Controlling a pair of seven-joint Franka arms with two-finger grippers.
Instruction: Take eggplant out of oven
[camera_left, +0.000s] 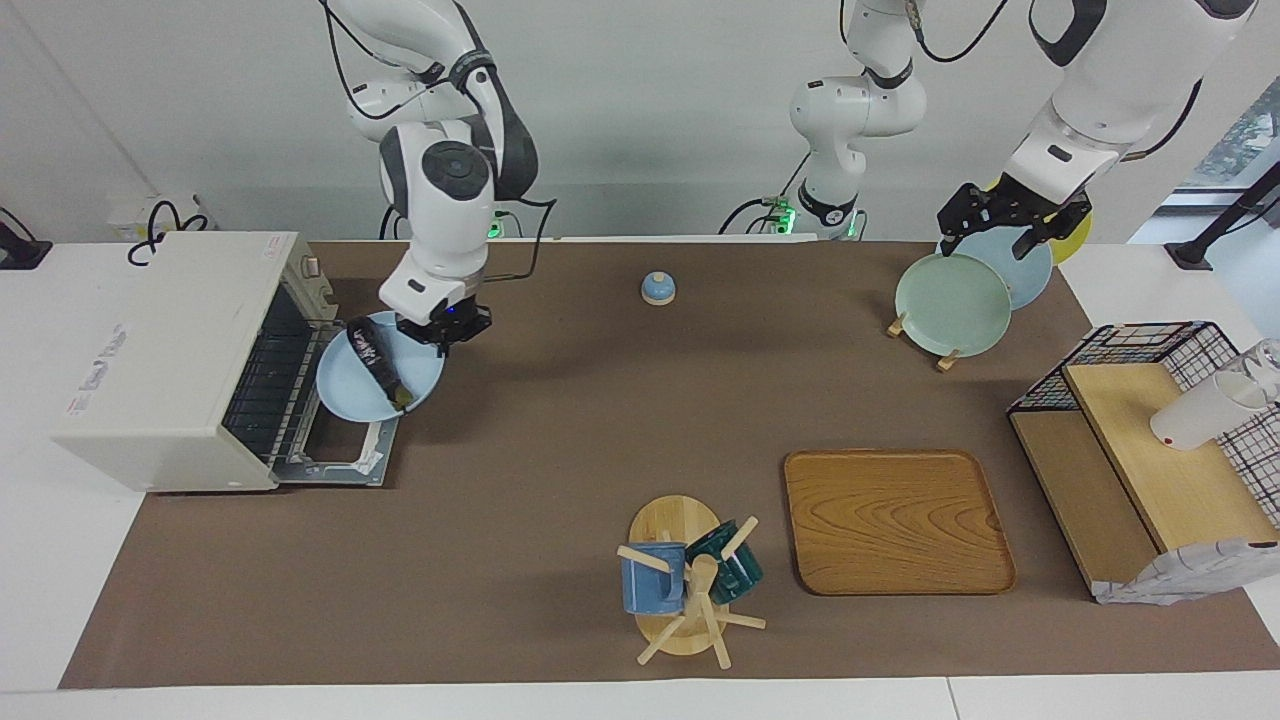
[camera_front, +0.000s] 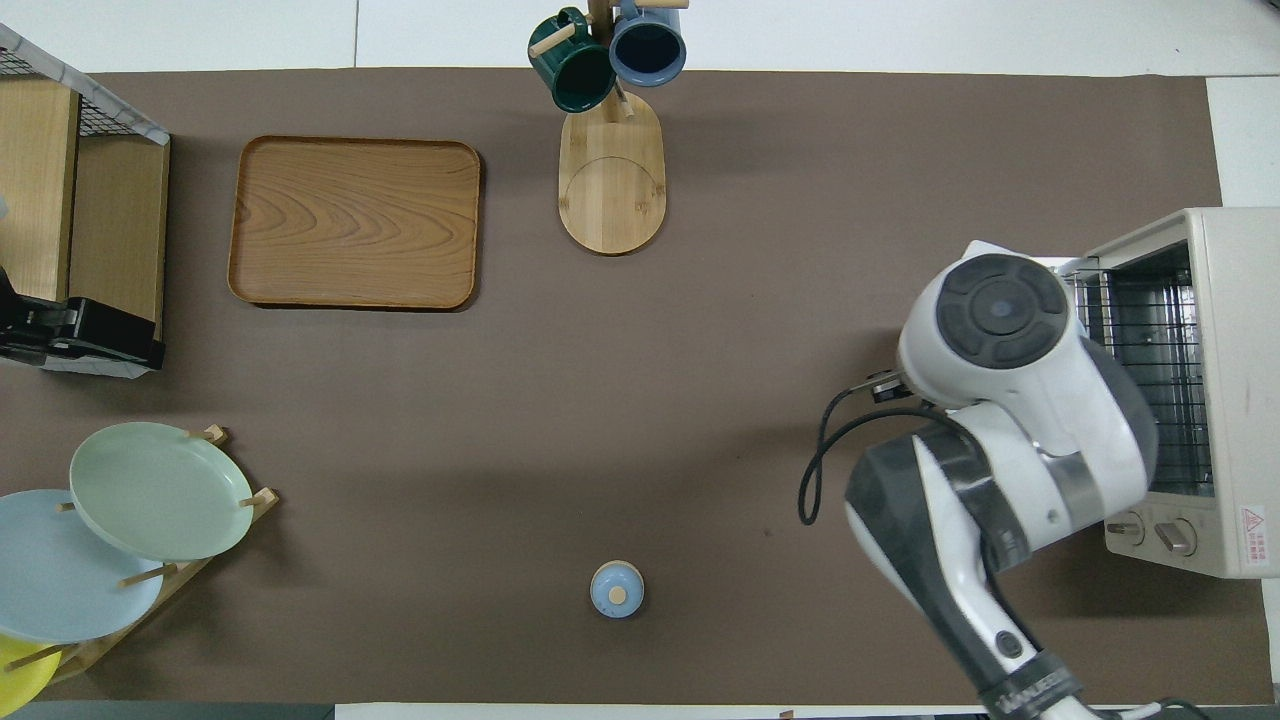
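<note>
Already we have the eggplant (camera_left: 377, 364) lying on a pale blue plate (camera_left: 350, 395) over the oven's (camera_left: 165, 360) open door, our right gripper (camera_left: 441, 335) apparently clamped on the plate's rim, setting down remaining, while the left gripper (camera_left: 1000, 228) waits, fingers apart, above the plate rack (camera_left: 920, 335).

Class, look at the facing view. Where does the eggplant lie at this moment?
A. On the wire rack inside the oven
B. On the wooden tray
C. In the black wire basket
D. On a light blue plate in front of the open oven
D: the eggplant lies across the light blue plate, just in front of the open oven, with the right gripper at the plate's rim.
</note>
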